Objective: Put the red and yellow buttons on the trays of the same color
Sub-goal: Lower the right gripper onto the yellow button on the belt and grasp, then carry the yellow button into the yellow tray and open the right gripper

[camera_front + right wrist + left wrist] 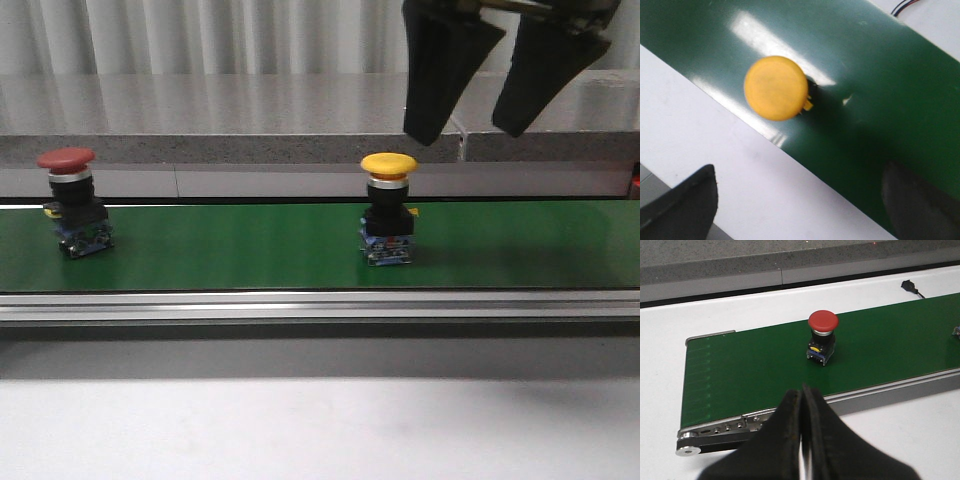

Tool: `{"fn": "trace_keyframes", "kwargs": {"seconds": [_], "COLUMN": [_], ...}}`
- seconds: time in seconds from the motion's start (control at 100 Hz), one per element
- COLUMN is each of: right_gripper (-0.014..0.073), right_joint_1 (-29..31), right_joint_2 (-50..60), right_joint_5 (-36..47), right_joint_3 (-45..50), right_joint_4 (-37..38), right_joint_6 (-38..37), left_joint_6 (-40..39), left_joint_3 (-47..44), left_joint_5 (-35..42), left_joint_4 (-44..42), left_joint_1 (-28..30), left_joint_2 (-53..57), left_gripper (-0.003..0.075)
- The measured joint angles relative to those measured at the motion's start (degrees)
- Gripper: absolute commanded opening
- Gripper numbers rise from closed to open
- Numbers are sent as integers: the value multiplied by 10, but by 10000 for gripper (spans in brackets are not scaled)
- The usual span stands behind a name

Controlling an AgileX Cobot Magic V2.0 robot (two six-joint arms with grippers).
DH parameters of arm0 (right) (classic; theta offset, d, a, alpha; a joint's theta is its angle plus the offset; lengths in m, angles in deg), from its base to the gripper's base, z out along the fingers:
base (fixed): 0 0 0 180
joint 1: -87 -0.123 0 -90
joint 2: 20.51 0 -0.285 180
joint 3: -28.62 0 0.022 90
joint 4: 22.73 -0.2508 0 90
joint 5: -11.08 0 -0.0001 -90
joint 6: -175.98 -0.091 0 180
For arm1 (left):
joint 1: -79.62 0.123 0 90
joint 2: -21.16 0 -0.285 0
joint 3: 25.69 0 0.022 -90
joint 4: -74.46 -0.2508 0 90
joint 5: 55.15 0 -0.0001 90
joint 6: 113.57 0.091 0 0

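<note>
Belt: a green belt (250,250) runs left to right across the front view, with a metal rail along its near edge; it sits on a white table (300,430).
Red button: the red button (72,200) stands upright on the belt near its left end, cap on top, black body and small blue base below. The left wrist view shows it (822,335) mid-belt, apart from both belt edges.
Yellow button: the yellow button (388,207) stands upright on the belt, right of centre and well apart from the red one. The right wrist view looks down on its round cap (776,88), which lies near the belt's edge where green meets the white table.
Right hand: the right hand (478,132) hangs above the belt, up and to the right of the yellow button, not touching it. Its two dark fingers (440,70) are spread wide with nothing between them.
Left hand: seen only in its wrist view, the left hand (801,440) has its fingers pressed together, holding nothing, off the near side of the belt and well apart from the red button.
Trays: not seen in any view.
</note>
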Motion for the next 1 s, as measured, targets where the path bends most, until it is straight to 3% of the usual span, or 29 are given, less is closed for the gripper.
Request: {"fn": "trace_keyframes", "kwargs": {"seconds": [0.34, 0.41, 0.58, 0.65, 1.0], "right_gripper": [636, 558, 227, 162, 150], "right_joint_1": [0, 0, 0, 0, 5], "right_joint_2": [-76, -87, -95, -95, -57], "right_joint_5": [38, 44, 54, 54, 70], "right_joint_3": [-19, -19, -19, -19, -19], "right_joint_4": [-12, -12, -12, -12, -11], "right_joint_6": [28, 33, 37, 38, 8], "left_joint_6": [0, 0, 0, 0, 0], "left_joint_3": [0, 0, 0, 0, 0], "left_joint_5": [0, 0, 0, 0, 0], "left_joint_4": [0, 0, 0, 0, 0], "left_joint_1": [0, 0, 0, 0, 0], "left_joint_2": [0, 0, 0, 0, 0], "left_gripper": [-20, -20, -20, -20, -20]}}
